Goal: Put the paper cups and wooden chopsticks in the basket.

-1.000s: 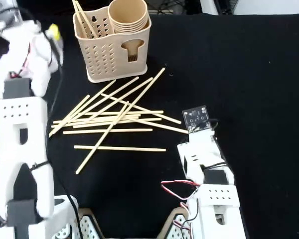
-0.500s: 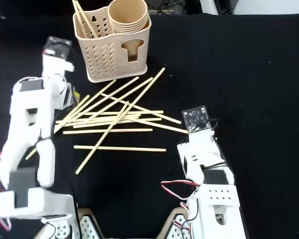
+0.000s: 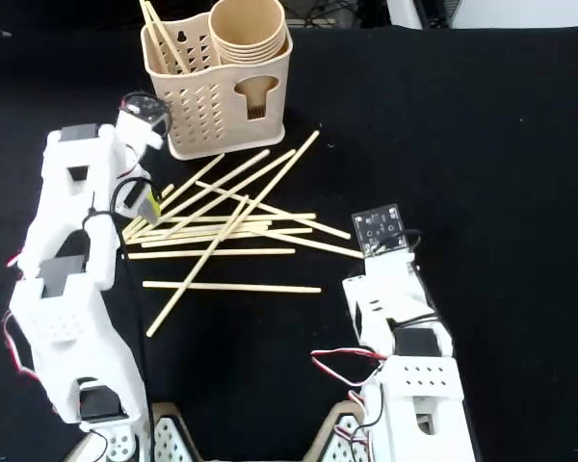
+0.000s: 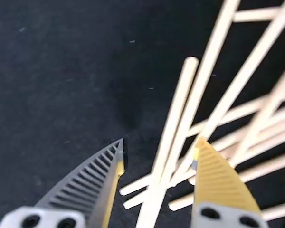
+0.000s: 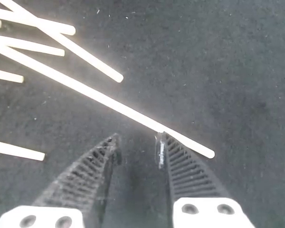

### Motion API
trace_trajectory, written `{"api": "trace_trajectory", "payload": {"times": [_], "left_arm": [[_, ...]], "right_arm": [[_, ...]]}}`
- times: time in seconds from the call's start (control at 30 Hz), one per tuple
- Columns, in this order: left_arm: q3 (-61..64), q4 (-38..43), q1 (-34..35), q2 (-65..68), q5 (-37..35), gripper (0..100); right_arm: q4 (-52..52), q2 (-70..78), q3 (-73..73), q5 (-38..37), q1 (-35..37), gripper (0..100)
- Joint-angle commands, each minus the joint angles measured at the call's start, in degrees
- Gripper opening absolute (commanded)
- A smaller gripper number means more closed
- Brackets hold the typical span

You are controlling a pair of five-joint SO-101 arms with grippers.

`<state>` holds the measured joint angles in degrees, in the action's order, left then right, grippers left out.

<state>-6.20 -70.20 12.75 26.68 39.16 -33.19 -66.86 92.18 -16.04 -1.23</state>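
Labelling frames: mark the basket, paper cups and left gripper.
basket (image 3: pixel 207 111), high view, perforated front wall.
paper cups (image 3: pixel 248 27), high view, top cup's inside.
left gripper (image 4: pixel 159 139), left wrist view, midway between fingertips.

This looks like a robotics lab or hobby workbench. A white left arm (image 3: pixel 72 250) and right arm (image 3: pixel 400 318) stand bolted at the near edge of a table (image 3: pixel 482 144) covered in plain black cloth, with loose red and white wires (image 3: pixel 347 358) and a bare circuit board (image 3: pixel 380 227) exposed. Chopsticks (image 3: pixel 222 252) and a basket (image 3: pixel 207 106) sit on the cloth before them.
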Motion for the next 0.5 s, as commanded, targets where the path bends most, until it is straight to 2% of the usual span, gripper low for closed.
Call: {"api": "trace_trajectory", "payload": {"times": [0.0,0.27,0.47], "left_arm": [[-2.24,-1.14,-1.36,1.67,2.99,23],[-1.89,-1.58,-2.24,2.29,3.25,22],[0.13,-3.69,-3.65,2.46,8.97,9]], "right_arm": [[1.05,-0.66,-0.22,-0.09,0.44,14.1],[1.05,-0.66,-0.22,-0.09,0.44,14.1],[1.05,-0.66,-0.22,-0.09,0.44,14.1]]}}
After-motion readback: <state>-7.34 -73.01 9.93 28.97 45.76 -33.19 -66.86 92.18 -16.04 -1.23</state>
